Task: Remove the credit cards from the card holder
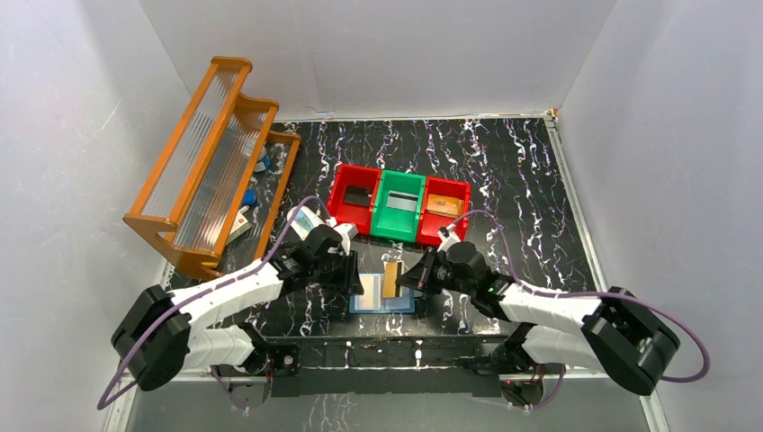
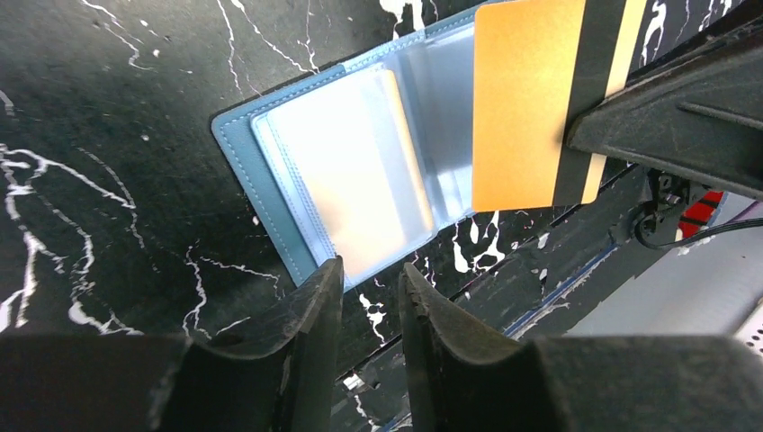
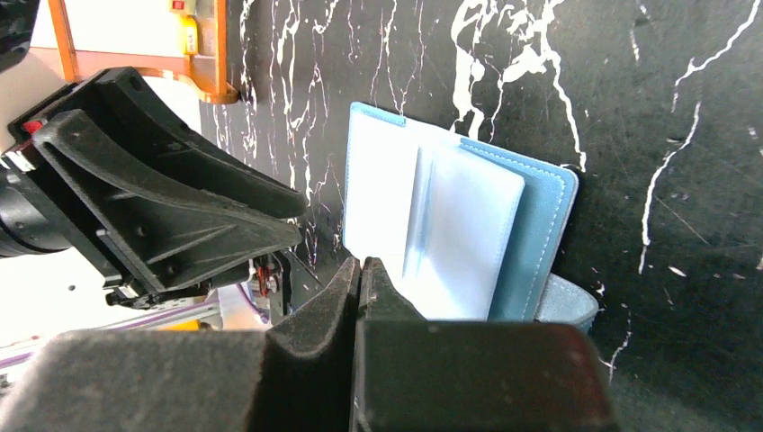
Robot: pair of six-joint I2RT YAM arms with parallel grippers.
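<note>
The blue card holder [image 1: 382,301] lies open on the black table between my two grippers, its clear pockets facing up [image 2: 360,171]. It also shows in the right wrist view [image 3: 468,225]. My right gripper [image 1: 402,281] is shut on a tan-orange credit card [image 2: 522,99] with a dark stripe and holds it over the holder's right half. The card is hidden edge-on between the shut fingertips in the right wrist view [image 3: 360,263]. My left gripper [image 2: 369,274] stands with its jaws slightly apart and empty at the holder's left edge. One fingertip [image 2: 326,274] overlaps that edge. A pale sheet shows inside a pocket.
Three bins stand behind the holder: a red one [image 1: 339,200] with something dark inside, a green one [image 1: 384,209] with something pale, and a red one [image 1: 462,209] with something tan-orange. An orange rack [image 1: 211,162] stands at the far left. White walls enclose the table.
</note>
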